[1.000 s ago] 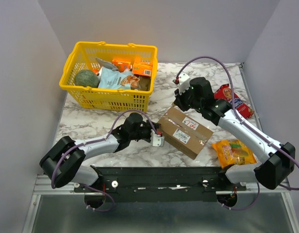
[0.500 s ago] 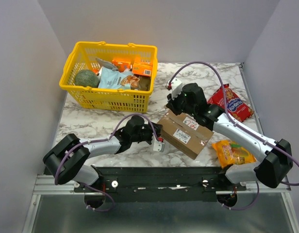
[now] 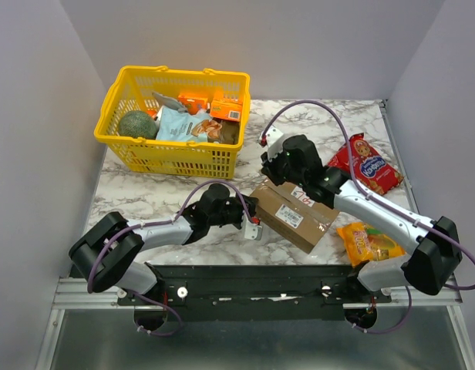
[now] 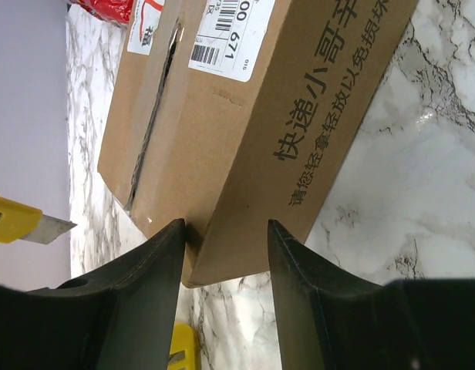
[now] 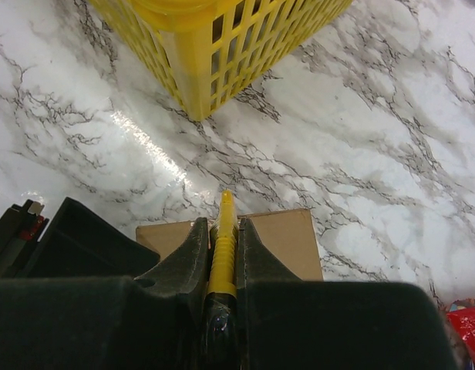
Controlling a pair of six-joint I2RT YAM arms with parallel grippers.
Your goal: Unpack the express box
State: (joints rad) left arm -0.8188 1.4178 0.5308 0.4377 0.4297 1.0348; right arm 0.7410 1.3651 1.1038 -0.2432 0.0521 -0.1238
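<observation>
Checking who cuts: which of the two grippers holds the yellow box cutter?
The right gripper: its jaws are shut on the yellow box cutter above the brown cardboard express box. The left gripper only straddles the box's corner, jaws apart.

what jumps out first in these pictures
The brown express box lies mid-table between the arms, with the left pincer straddling its left corner. The right pincer, over the box's far end, is shut on a yellow box cutter. A crowded yellow basket sits at the far left.
</observation>
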